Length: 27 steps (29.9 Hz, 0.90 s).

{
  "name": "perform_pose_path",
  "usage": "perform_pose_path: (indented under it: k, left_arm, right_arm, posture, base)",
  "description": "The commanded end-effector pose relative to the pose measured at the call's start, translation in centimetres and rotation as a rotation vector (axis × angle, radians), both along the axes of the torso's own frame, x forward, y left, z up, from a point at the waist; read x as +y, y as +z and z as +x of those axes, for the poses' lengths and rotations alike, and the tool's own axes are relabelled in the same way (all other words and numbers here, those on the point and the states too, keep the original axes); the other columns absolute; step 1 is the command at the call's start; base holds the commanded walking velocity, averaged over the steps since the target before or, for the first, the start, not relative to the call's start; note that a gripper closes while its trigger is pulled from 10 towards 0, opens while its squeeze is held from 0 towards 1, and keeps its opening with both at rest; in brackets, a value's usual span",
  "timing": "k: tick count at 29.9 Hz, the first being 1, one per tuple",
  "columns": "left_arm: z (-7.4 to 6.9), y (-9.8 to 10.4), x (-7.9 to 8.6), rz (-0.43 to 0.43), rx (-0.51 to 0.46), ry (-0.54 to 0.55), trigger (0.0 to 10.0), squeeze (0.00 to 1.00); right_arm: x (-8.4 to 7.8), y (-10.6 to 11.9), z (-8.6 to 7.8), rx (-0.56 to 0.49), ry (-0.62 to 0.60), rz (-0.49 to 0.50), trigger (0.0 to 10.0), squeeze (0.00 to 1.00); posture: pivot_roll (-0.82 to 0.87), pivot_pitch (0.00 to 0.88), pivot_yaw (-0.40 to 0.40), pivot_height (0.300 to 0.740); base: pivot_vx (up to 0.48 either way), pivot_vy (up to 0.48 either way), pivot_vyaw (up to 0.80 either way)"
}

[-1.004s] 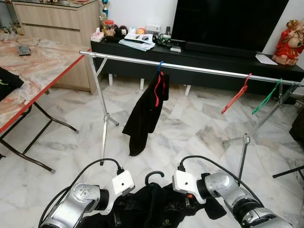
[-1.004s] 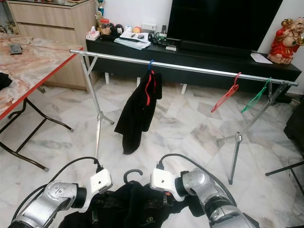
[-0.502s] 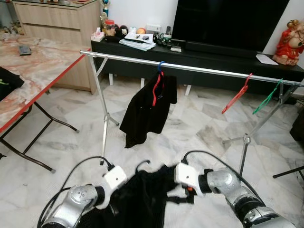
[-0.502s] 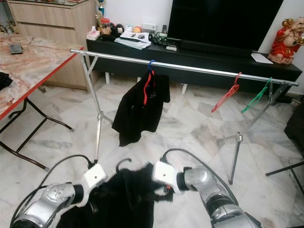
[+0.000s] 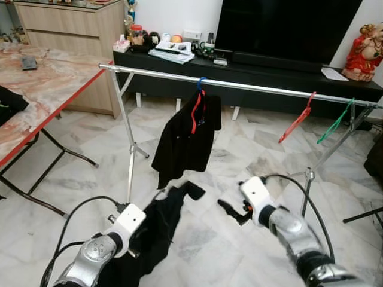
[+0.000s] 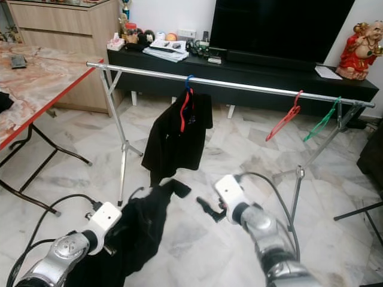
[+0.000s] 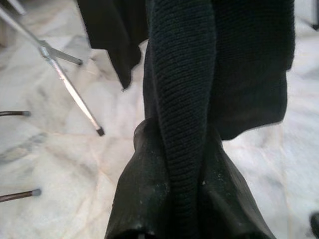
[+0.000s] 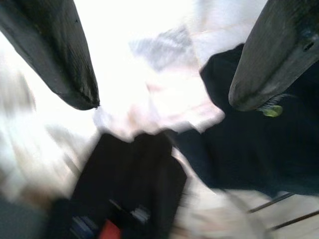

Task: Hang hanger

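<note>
Left gripper (image 7: 169, 219): clamped on the black garment (image 5: 157, 224), low, near the robot's left.
Right gripper (image 5: 230, 210): 2 fingers spread, holding nothing.
Handling: soft, light, floppy; likely best gripped by its hanger hook.
Rail (image 5: 251, 87): beyond, carrying 1 hung black shirt (image 5: 185, 139).

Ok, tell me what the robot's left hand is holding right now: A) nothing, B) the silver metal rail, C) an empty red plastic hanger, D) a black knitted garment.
D: the left hand is clamped on the black knitted garment, which droops from it toward the floor, while the right hand hangs open and empty beside it.
</note>
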<state>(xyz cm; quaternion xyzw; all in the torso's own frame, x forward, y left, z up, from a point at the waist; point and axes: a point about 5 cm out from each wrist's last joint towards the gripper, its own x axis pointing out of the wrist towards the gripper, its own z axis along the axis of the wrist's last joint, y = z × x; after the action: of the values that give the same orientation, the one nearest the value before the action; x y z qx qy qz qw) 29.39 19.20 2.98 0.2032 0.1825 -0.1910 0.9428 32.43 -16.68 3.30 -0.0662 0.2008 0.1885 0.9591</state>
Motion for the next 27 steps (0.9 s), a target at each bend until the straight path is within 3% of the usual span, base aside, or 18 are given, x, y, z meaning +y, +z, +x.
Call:
perform_pose_path:
  k: [1,5,8,11,17,24,27]
  left_arm:
    - [0.1,0.4,-0.2,-0.025,-0.052,0.015,10.0,0.0]
    - [0.0,0.6,0.2,-0.045,-0.083,0.055,10.0,0.0]
    - [-0.2,1.0,0.7,-0.094,-0.122,0.099,10.0,0.0]
    - [-0.6,1.7,0.1,-0.151,-0.166,0.08,10.0,0.0]
    - [-1.1,1.5,-0.6,-0.163,-0.165,0.09,10.0,0.0]
    - [-2.1,1.7,0.2,-0.16,-0.173,0.122,10.0,0.0]
    - [-2.6,1.5,0.9,-0.106,-0.182,0.121,10.0,0.0]
  right_arm:
    - [-0.7,-1.7,-1.2,0.076,-0.116,0.032,10.0,0.0]
    - [-0.7,-3.5,-2.7,0.145,-0.208,0.045,10.0,0.0]
    - [-1.0,-5.8,-5.1,0.242,-0.335,0.035,10.0,0.0]
    - [-1.3,-8.0,-7.7,0.354,-0.486,0.08,10.0,0.0]
    - [-1.3,-9.6,-10.1,0.439,-0.617,0.133,10.0,0.0]
    - [-0.9,-10.5,-11.5,0.471,-0.582,0.089,10.0,0.0]
    - [-1.0,-10.7,-12.0,0.485,-0.572,0.071,10.0,0.0]
  posture:
    - [0.1,0.019,-0.077,0.74]
    - [0.1,0.017,-0.074,0.74]
    - [0.09,0.012,-0.069,0.74]
    - [0.1,0.005,-0.062,0.74]
    - [0.11,0.0,-0.055,0.74]
    - [0.09,0.0,-0.04,0.74]
    - [0.09,0.0,-0.038,0.74]
  base:
    - [0.0,0.0,0.0]
    - [0.0,0.0,0.0]
    - [0.0,0.0,0.0]
    - [0.0,0.0,0.0]
    - [0.0,0.0,0.0]
    - [0.0,0.0,0.0]
    - [0.0,0.0,0.0]
